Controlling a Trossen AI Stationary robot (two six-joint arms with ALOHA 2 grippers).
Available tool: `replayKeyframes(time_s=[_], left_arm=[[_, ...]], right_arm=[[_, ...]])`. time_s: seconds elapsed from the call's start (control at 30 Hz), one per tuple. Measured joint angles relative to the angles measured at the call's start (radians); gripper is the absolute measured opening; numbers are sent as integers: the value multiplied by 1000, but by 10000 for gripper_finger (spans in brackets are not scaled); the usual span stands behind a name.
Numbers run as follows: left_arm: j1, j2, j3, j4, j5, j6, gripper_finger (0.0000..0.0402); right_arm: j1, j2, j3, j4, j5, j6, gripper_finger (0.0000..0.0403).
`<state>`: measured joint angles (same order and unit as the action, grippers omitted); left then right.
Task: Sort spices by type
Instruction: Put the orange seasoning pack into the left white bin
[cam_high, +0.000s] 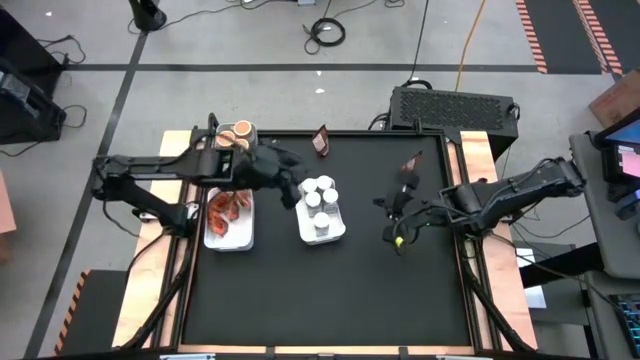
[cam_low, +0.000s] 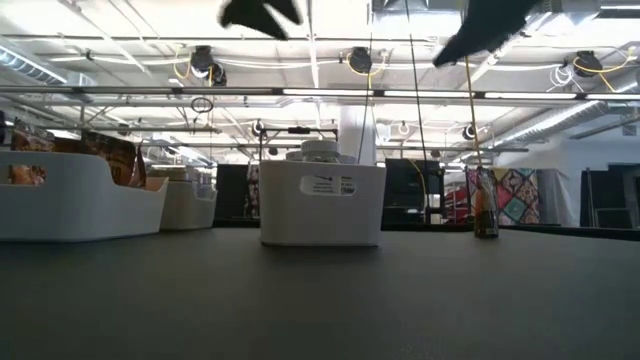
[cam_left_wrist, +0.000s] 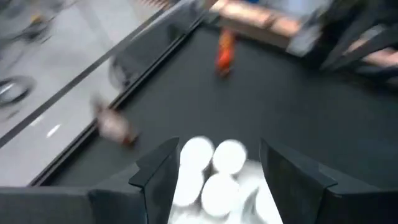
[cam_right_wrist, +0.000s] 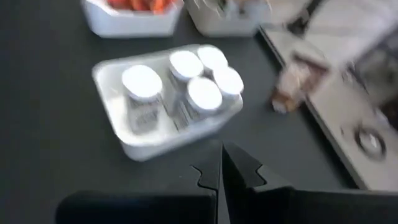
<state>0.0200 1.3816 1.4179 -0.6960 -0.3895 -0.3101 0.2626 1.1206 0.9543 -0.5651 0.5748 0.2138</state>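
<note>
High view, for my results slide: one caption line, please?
Left pincer open beside the tray of white-capped jars; two packets remain unsorted at the table's far edge.

Jars (cam_high: 320, 196) in mid tray (cam_high: 334, 233); packets (cam_high: 226, 207) in tray left.

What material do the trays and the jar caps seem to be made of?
The trays look like white plastic with a smooth, slightly glossy finish: their rims are thick, rounded and moulded. The jar caps look like plain white plastic too, flat and matte, though the blur leaves that open.
</note>
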Motion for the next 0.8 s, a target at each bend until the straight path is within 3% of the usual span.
replayKeyframes(time_s=[0.1,0.2,0.3,0.47,0.6,0.8], left_arm=[[84,19,-55,178,124,98,224],[168,52,-117,329,168,182,224],[289,88,-137,400,191,196,224],[515,199,-138,450,411,161,224],[581,227,-136,530,519,145,224],[601,229,-126,587,513,195,224]], right_arm=[[-31,0,0,-89,21,91,0],[-70,-5,0,-167,31,164,0],[-87,-18,0,-219,28,220,0],[-79,-27,0,-238,22,280,0],[-62,-27,0,-235,21,290,0],[-45,-53,-9,-226,0,281,0]])
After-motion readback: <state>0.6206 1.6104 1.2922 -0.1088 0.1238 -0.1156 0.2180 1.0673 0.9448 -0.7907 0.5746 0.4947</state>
